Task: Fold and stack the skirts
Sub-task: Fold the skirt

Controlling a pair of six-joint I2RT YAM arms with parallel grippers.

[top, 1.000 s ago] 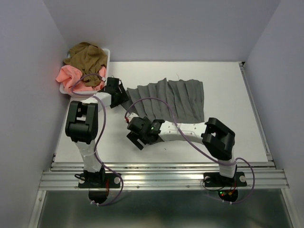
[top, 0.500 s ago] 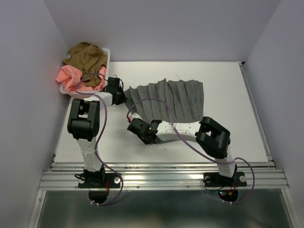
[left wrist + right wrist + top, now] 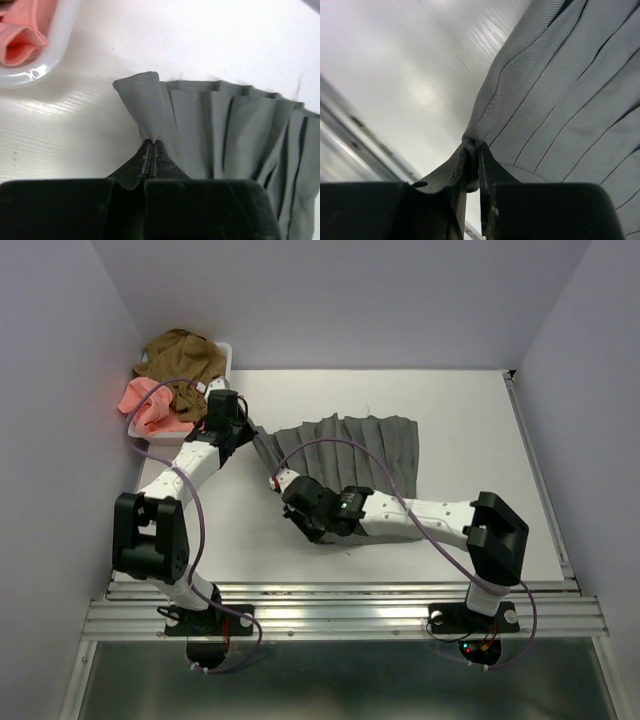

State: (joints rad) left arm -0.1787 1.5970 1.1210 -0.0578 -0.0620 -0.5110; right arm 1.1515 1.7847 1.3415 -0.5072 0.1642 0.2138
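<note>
grey skirt (image 3: 385, 445) lay mid-table: light, floppy, pleats prob. slump, so best held at corners. left gripper (image 3: 151, 144) pinched its 10 o'clock corner & right gripper (image 3: 472, 146) its 7 o'clock one.

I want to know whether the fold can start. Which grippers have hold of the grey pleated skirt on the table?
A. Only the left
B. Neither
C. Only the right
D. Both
D: each wrist view shows closed jaws pinching bunched grey cloth. The left gripper is at a corner and the right gripper is at another corner of the grey pleated skirt.
</note>
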